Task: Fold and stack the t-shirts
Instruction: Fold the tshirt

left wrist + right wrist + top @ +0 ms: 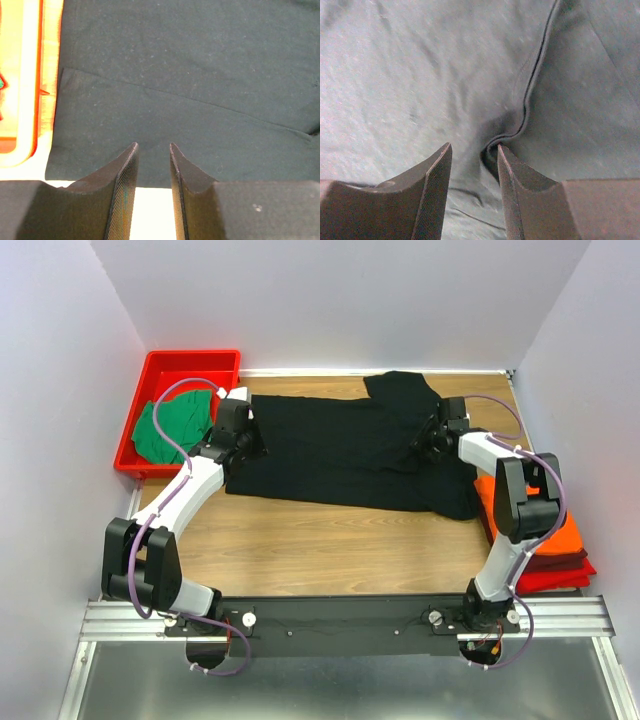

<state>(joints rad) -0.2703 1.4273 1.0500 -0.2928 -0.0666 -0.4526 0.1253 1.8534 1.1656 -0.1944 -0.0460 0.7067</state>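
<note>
The black t-shirt [340, 450] lies spread across the middle of the table. My left gripper [243, 445] is at its left edge. In the left wrist view it [152, 146] is open and empty, its tips well above the shirt. My right gripper [432, 438] is over the shirt's right part. In the right wrist view it [474, 146] is open, low over wrinkled black cloth [410, 75], and a seam curls against the right fingertip [507, 160]. The green t-shirt [165, 430] lies in the red tray [190, 362]. The orange t-shirt [565, 530] lies at the right.
The red tray stands at the back left, and its rim shows in the left wrist view [37, 75]. A red folded layer [555, 578] lies under the orange shirt. White walls enclose the table on three sides. Bare wood [330, 550] runs along the front.
</note>
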